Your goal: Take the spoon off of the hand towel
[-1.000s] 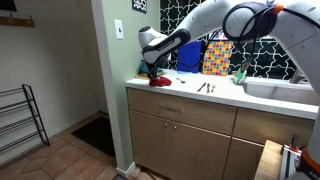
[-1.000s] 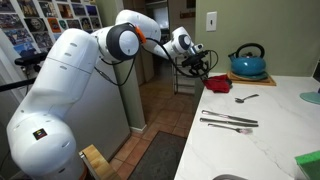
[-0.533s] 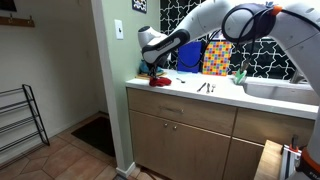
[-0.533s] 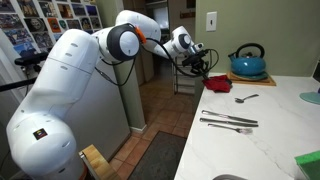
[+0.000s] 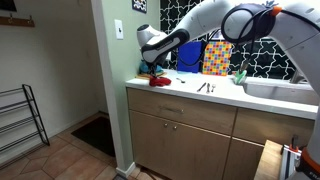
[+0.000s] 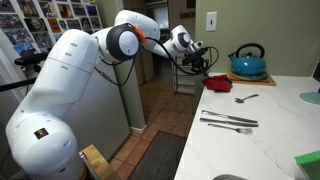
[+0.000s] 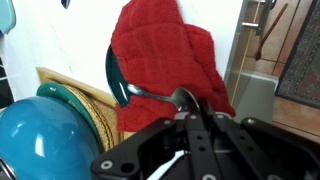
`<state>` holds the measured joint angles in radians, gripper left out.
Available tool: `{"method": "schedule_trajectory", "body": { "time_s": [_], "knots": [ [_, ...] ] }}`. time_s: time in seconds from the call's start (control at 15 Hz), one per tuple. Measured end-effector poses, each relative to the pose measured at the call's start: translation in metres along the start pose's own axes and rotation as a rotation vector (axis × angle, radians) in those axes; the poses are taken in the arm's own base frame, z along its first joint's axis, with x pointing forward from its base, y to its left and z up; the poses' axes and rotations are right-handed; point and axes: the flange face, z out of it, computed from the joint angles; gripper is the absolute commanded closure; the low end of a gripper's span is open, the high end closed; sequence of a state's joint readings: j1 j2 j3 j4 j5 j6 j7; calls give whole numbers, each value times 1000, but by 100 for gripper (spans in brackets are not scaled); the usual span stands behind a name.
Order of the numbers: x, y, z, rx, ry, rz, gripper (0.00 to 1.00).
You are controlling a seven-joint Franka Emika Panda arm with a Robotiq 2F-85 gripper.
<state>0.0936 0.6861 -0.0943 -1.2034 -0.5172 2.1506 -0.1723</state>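
Red hand towel (image 7: 165,50) beneath spoon (image 7: 182,97)

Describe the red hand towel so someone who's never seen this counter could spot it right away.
Find the white countertop, then the blue kettle standing at its wall end. The hand towel lies beside that kettle, close by the gripper. It is the only red, rumpled cloth; the cutlery nearby is grey metal.

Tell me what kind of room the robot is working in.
Probably a home kitchen: a white countertop over wooden cabinets, a blue kettle by the wall, and cutlery lying on the counter.
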Motion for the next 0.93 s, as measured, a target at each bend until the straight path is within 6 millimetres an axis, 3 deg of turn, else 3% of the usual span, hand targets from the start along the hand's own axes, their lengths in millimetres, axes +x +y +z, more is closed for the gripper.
{"method": "schedule_trajectory", "body": {
  "time_s": [0.6, 0.93],
  "knots": [
    [7, -6, -23, -158, -18, 11, 98],
    [-11, 20, -18, -376, -72, -37, 98]
  ]
}}
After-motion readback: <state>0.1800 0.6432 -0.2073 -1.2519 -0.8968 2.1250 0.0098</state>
